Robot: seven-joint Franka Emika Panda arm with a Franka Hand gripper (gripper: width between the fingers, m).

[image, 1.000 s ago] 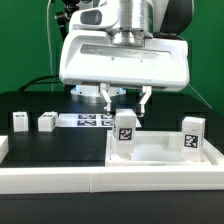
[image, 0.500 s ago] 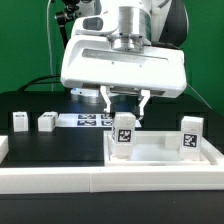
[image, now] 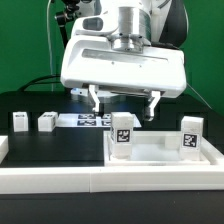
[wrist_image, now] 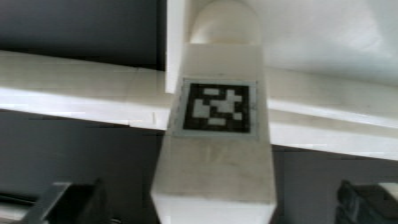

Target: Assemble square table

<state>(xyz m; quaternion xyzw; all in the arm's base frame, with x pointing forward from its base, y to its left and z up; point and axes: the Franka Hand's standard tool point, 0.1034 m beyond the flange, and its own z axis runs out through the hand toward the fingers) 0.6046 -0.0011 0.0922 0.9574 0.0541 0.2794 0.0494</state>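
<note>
Pincer point(image: 125, 104) wide open, nothing held; leg point(image: 123, 132) upright just below it, centred, on tabletop point(image: 165, 153) (seated? can't tell). Risk: sideways move, finger clips leg, it topples.

Part of the marker board point(image: 88, 121) behind the leg point(image: 122, 132); leg blurred and cropped in the wrist view.

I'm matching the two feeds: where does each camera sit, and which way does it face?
Exterior view: off the arm, looking almost level at the open hand above a tagged leg on the tabletop; the whole hand shows.
Wrist view: on the wrist, looking down at that leg; only the fingers show.
Shared: that leg.
</note>
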